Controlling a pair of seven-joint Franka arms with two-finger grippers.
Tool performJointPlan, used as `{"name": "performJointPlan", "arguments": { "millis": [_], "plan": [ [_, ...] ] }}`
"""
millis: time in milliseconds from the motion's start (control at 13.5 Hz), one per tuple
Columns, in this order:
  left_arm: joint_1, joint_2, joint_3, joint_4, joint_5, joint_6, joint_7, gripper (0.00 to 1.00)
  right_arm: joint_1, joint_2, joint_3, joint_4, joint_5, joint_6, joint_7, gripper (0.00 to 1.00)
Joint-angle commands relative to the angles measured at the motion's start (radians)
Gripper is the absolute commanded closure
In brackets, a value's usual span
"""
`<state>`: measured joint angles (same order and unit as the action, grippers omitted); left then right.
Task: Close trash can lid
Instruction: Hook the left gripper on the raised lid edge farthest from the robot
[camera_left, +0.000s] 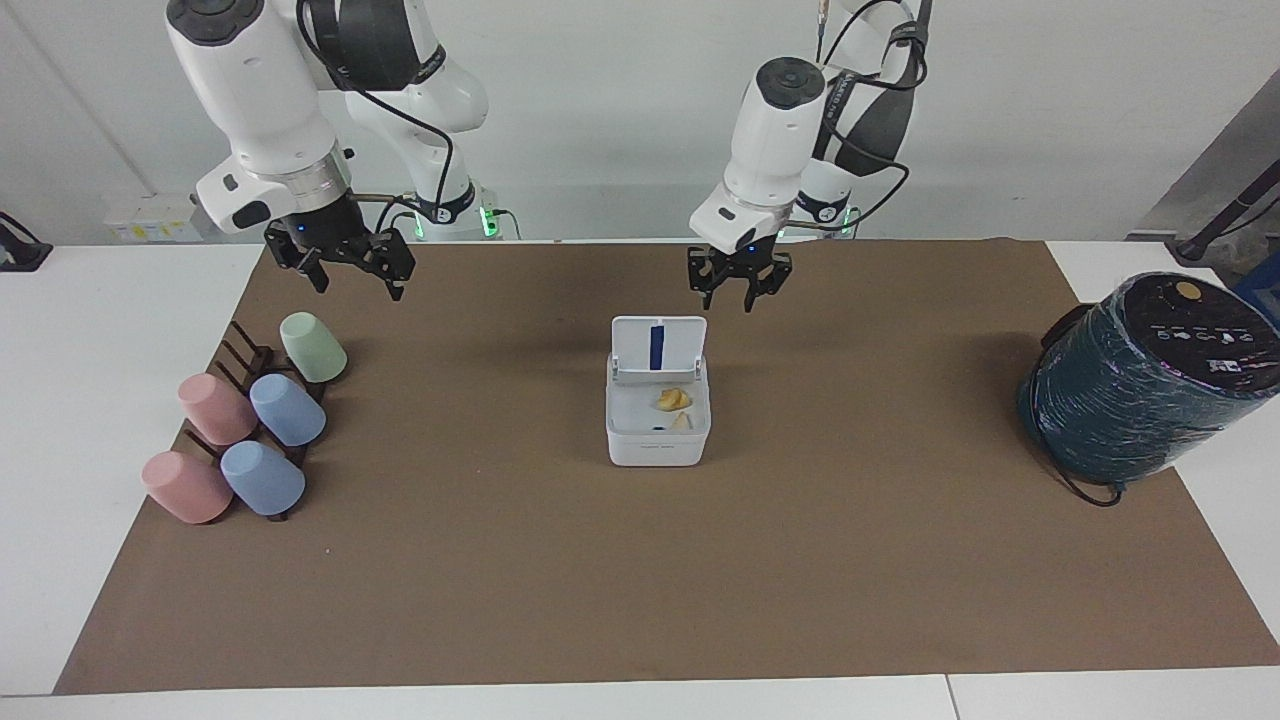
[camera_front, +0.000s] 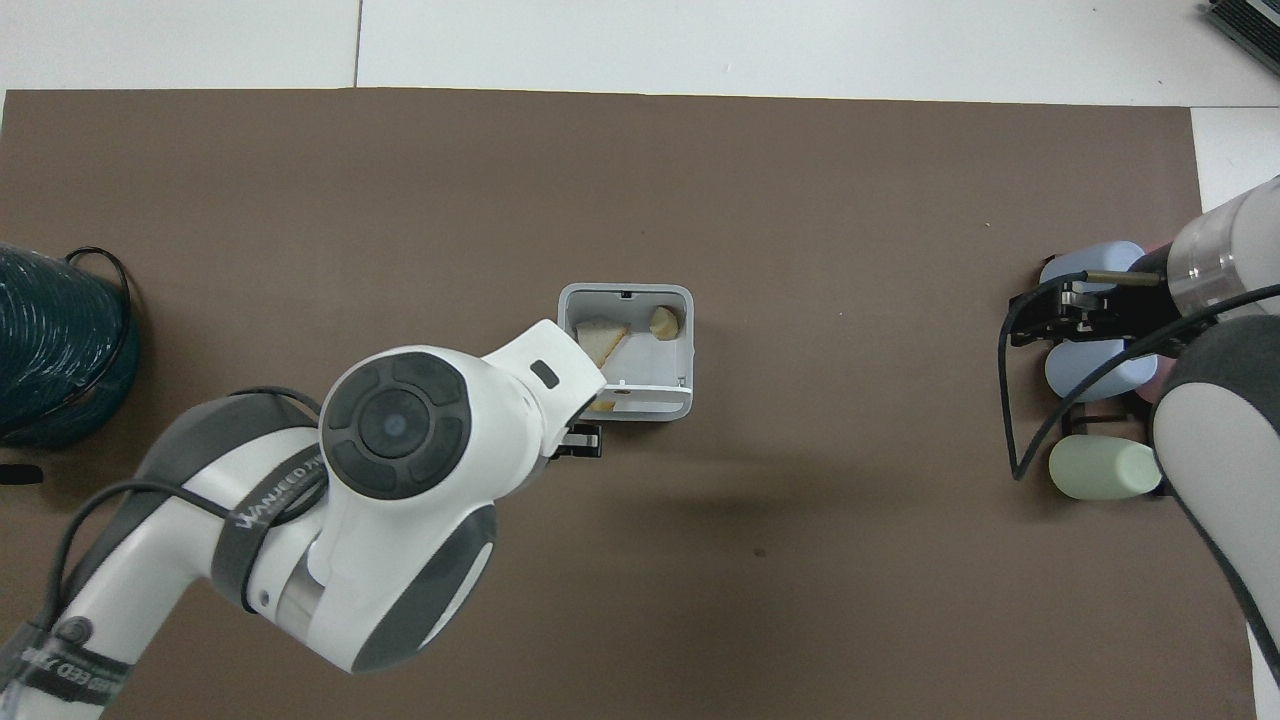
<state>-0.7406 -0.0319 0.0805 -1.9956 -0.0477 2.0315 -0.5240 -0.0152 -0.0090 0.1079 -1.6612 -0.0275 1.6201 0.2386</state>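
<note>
In the facing view, your left gripper (camera_left: 740, 290) hangs with fingers apart at upper centre, above and just right of the upright lid (camera_left: 658, 345) of the trash can (camera_left: 658, 428) at mid-frame; the right gripper (camera_left: 345, 262), also spread, waits over the cups (camera_left: 255, 420) at upper left. In the overhead view, the can (camera_front: 626, 350) sits at centre, the left arm covers its lower-left corner, and the lid shows edge-on along its lower rim, so you'd push toward the frame's top.
</note>
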Motion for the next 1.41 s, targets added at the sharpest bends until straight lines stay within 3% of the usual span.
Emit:
{"name": "performJointPlan", "arguments": {
  "millis": [0,148,370,593,889,1111,1333],
  "plan": [
    [-0.052,-0.026,0.019,-0.083,-0.009,0.117,-0.056,0.56,-0.017,-0.026,0.01,-0.029,0.004,0.01,-0.024,0.0],
    [-0.043,0.007,0.021,-0.086,-0.012,0.252,-0.067,0.57,-0.017,-0.026,0.01,-0.029,0.004,0.01,-0.024,0.0],
    [-0.016,0.055,0.021,-0.083,-0.073,0.404,-0.071,0.79,-0.017,-0.026,0.01,-0.029,0.004,0.01,-0.024,0.0],
    [0.012,0.084,0.021,-0.071,-0.083,0.49,-0.071,0.91,-0.017,-0.026,0.01,-0.029,0.004,0.01,-0.024,0.0],
    [0.037,0.167,0.021,-0.045,-0.17,0.613,-0.073,0.91,-0.017,-0.026,0.01,-0.029,0.004,0.01,-0.024,0.0],
    [0.021,0.285,0.019,0.04,-0.172,0.642,-0.076,0.91,-0.017,-0.026,0.01,-0.029,0.004,0.01,-0.024,0.0],
    [0.021,0.305,0.019,0.044,-0.19,0.664,-0.076,0.91,-0.017,-0.026,0.01,-0.029,0.004,0.01,-0.024,0.0]
  ]
}}
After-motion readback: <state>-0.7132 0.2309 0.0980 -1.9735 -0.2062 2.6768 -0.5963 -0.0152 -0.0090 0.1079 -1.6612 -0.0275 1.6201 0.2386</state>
